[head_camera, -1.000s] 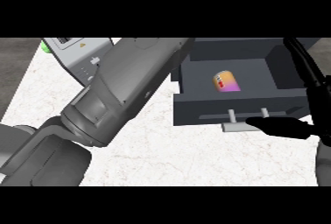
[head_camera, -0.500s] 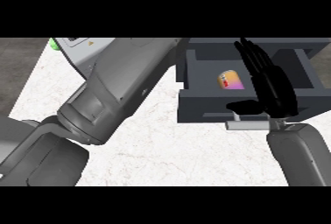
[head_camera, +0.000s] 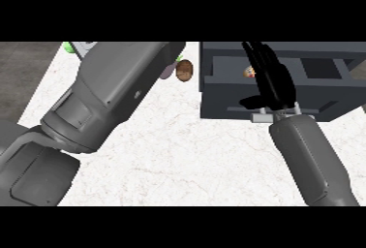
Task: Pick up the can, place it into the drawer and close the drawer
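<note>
Where the right forearm (head_camera: 311,160) rises from the lower edge of the head view, its black right hand (head_camera: 270,82) lies over the open drawer (head_camera: 218,112), fingers straight and pointing away from the robot, holding nothing. Its thumb sits just above the drawer's pale handle (head_camera: 262,116). Only a small colourful sliver of the can (head_camera: 249,72) shows inside the drawer, beside the fingers; its long axis cannot be told. The left forearm (head_camera: 114,97) slants across the white marbled surface (head_camera: 193,155), its hand out of sight. A brown oval object (head_camera: 184,70) lies just left of the drawer.
</note>
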Robot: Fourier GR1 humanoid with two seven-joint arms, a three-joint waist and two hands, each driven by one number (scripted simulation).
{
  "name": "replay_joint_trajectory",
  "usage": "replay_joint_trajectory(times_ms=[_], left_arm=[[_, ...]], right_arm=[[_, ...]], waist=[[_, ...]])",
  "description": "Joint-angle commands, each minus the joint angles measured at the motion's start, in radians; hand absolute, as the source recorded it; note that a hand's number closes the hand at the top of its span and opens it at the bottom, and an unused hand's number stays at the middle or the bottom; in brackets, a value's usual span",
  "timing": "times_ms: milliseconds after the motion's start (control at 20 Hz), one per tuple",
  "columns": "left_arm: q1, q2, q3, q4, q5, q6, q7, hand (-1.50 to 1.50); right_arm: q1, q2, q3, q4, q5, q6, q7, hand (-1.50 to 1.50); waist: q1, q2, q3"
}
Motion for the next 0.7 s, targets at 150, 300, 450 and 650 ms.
replay_joint_trajectory(times_ms=[150,300,450,650], left_arm=[[0.040,0.063,-0.011,-0.074,-0.023,-0.025,0.060,-1.50],[0.056,0.096,-0.022,-0.132,-0.030,-0.027,0.119,-1.50],[0.091,0.078,-0.021,-0.179,-0.033,0.000,0.118,-1.50],[0.151,0.128,-0.038,-0.236,-0.043,-0.042,0.152,-1.50]], right_arm=[[-0.192,0.029,-0.089,0.312,0.061,-0.214,-0.013,-1.50],[-0.255,0.025,-0.113,0.377,0.077,-0.260,0.006,-1.50],[-0.305,0.000,-0.149,0.486,0.060,-0.316,-0.061,-1.50],[-0.415,0.013,-0.157,0.589,0.098,-0.337,-0.010,-1.50]], waist=[[0.037,0.001,0.001],[0.052,-0.008,0.000],[0.052,-0.002,0.001],[0.071,0.001,0.000]])
